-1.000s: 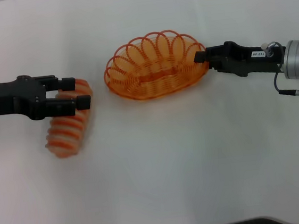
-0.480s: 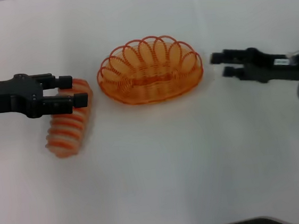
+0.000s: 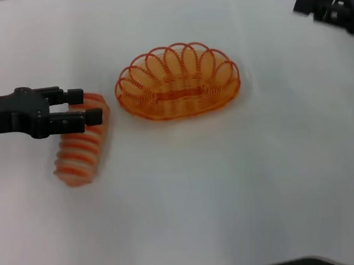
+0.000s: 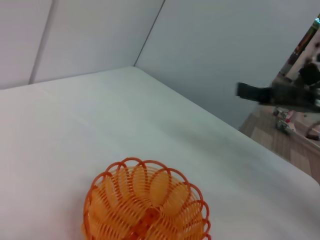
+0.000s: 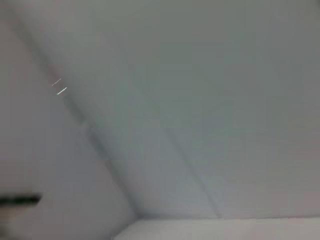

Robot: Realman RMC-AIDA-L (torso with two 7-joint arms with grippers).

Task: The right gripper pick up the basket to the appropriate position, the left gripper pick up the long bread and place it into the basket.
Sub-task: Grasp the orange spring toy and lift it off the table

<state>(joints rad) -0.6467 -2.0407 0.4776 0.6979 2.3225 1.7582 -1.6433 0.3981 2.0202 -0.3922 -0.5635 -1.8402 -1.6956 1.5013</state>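
Left black two-fingered gripper reaching in over the white table, fingers parted wide, straddling the top end of the stripy orange-and-cream ridged toy loaf. Looks spread rather than clamped, with a visible gap between the two fingers; can't say for sure whether the pads actually touch the bread. Nothing lifted, loaf lying flat on the table, tilted a bit, most of its length sticking out below the fingers toward the near edge.

Counting up: one loaf, one oval orange wire basket with the loopy scalloped rim, two grippers.

Basket sitting upright near the middle of the table, nothing in it, just beside the left gripper's fingertips on the right-hand side, not touching them or the loaf. Also showing low in the left wrist view, with nothing in it there either.

Right black gripper way off in the far right corner, well apart from the basket, holding nothing; blurry, so can't tell how wide the fingers stand. Also visible as a dark smear in the left wrist view.
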